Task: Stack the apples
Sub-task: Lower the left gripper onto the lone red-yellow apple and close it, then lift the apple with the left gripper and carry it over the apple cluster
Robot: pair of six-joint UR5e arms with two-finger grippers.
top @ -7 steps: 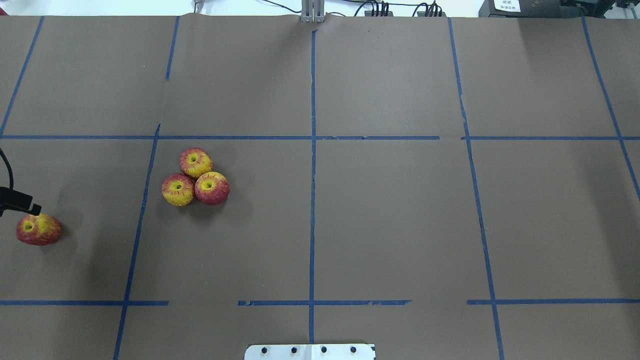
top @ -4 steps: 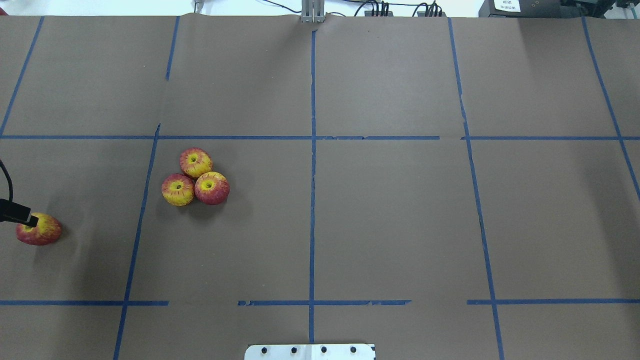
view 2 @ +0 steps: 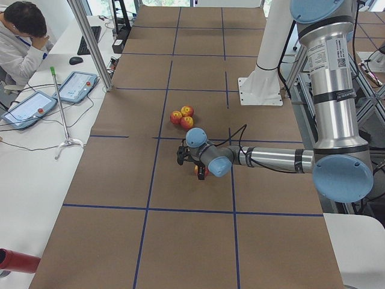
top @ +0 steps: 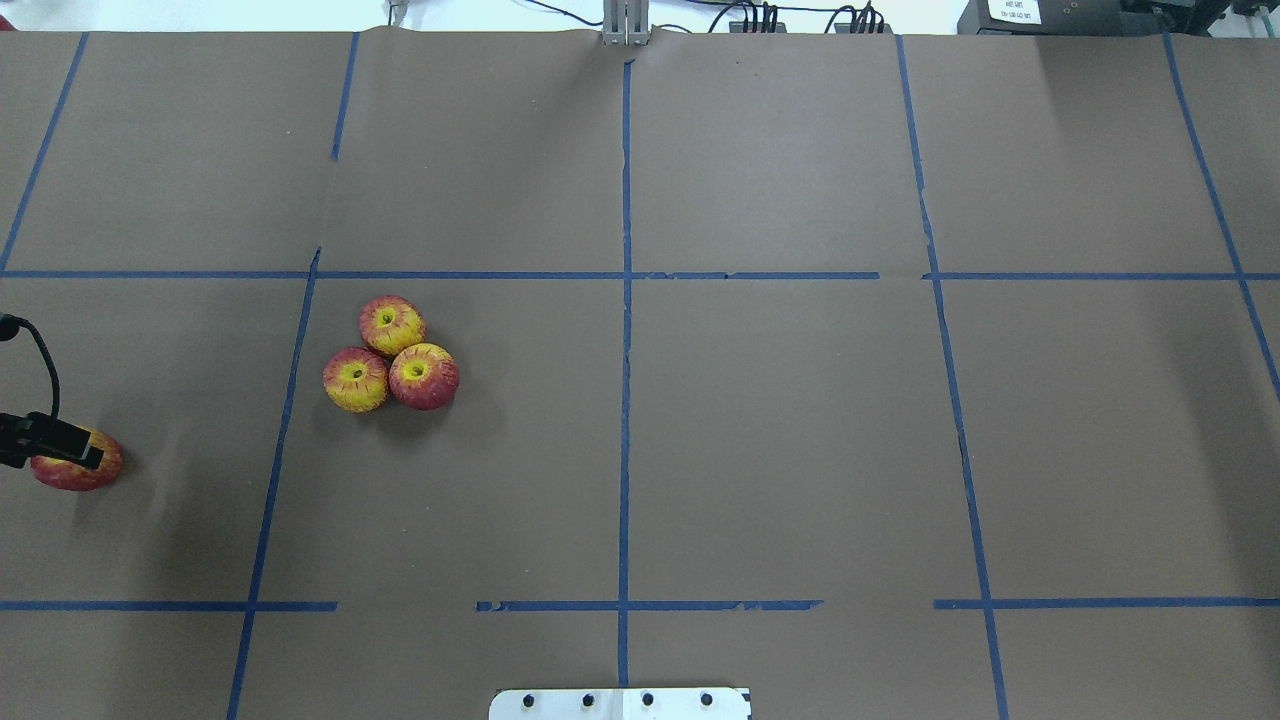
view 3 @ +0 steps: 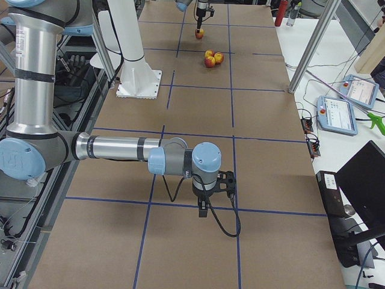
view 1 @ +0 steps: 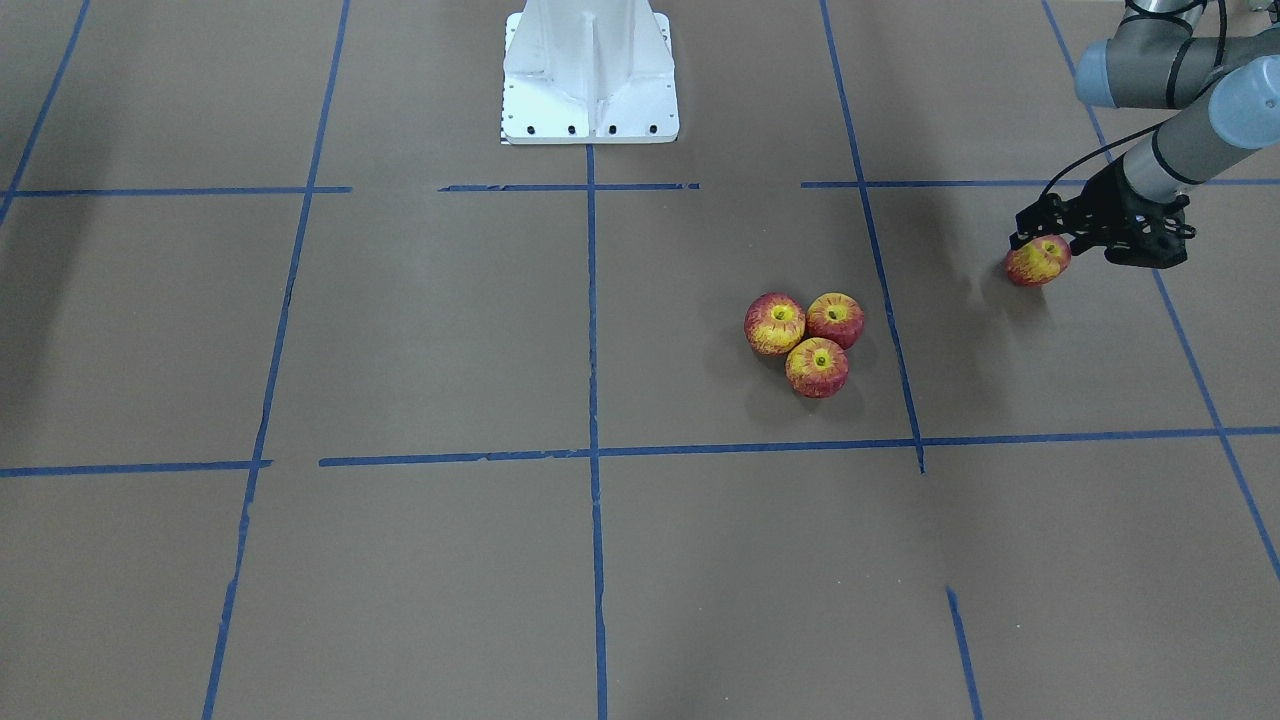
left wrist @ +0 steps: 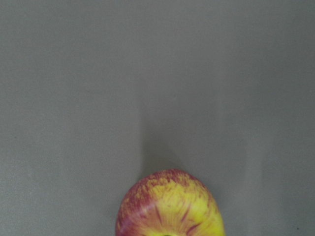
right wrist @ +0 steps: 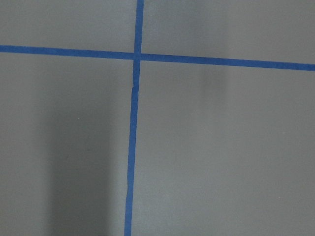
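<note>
Right now the left hand, a black two-finger unit, is down on the lone apple, a small glossy red fruit with yellow streaks. That apple rests on the desk, a flat top covered in brown paper with a blue tape grid, close to the robot's-left end. The hand's fingers lie over the top of the lone apple. They are spread open, not clamped on it. The left wrist camera catches only the fruit's upper part at its bottom edge.

The three apples of the same kind sit in a tight triangle, touching, stem dimples up, across a tape line from the lone apple and well apart from it. All four lie on the paper.

The right hand hangs over a tape crossing, far from all fruit. It shows only in a side view, with its fingers open.
</note>
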